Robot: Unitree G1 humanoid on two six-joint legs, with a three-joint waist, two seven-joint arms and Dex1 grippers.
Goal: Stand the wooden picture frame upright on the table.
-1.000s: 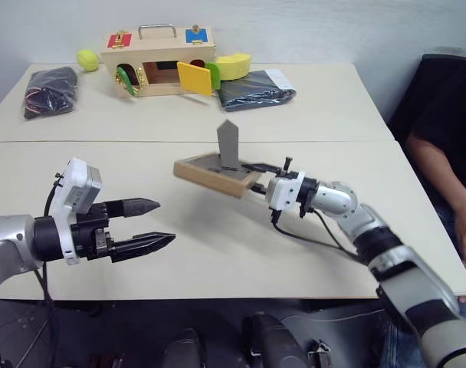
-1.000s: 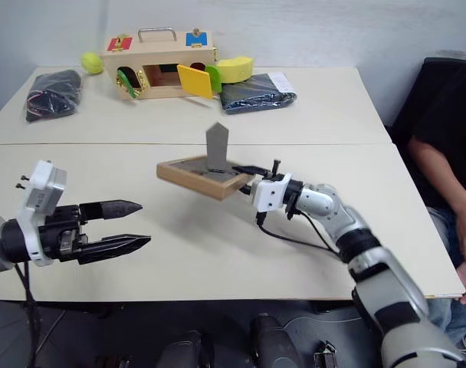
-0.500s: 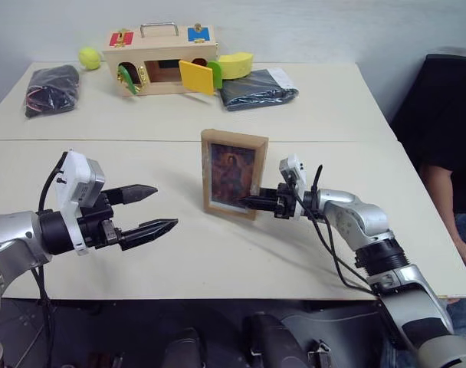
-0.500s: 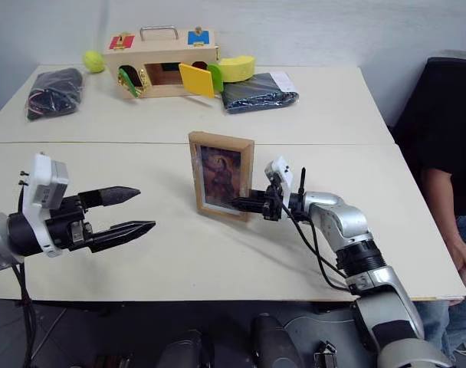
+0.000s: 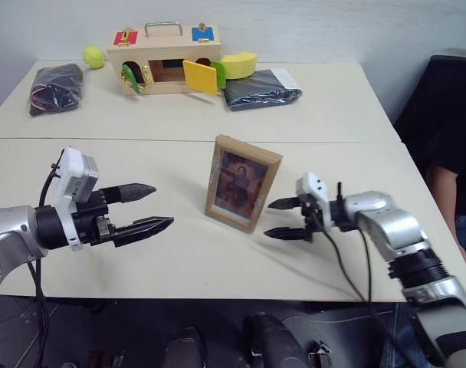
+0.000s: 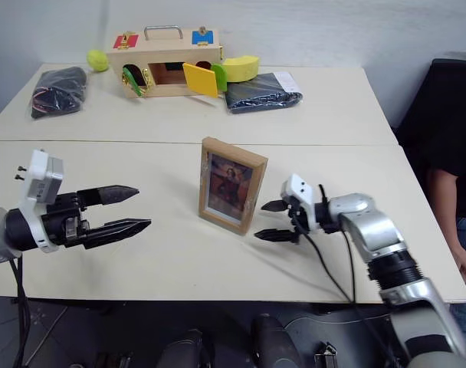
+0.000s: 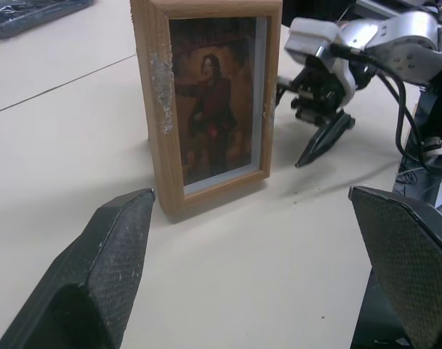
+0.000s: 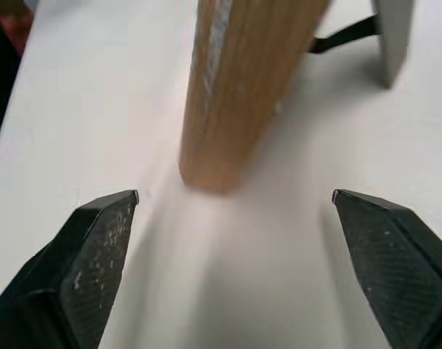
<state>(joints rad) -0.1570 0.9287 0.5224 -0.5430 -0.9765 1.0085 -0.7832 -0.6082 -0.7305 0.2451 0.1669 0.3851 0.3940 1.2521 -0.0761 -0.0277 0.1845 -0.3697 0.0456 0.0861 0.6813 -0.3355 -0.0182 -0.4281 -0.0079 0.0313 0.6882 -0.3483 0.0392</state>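
Wooden picture frame stands upright mid-table, portrait facing the robot, leaning slightly back on its prop. Right gripper sits just beside it at the frame's 3 o'clock, fingers spread wide, clear of the wood, holding nothing. Left gripper hovers well apart at the frame's 9 o'clock, fingers wide too, empty. Wooden box with coloured doors at 12 o'clock, far edge.

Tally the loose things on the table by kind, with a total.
Wooden picture frame, standing upright: 1
Wooden box with coloured doors: 1
Dark bags: 2
Yellow-green ball: 1
Yellow sponge-like block: 1
Total: 6
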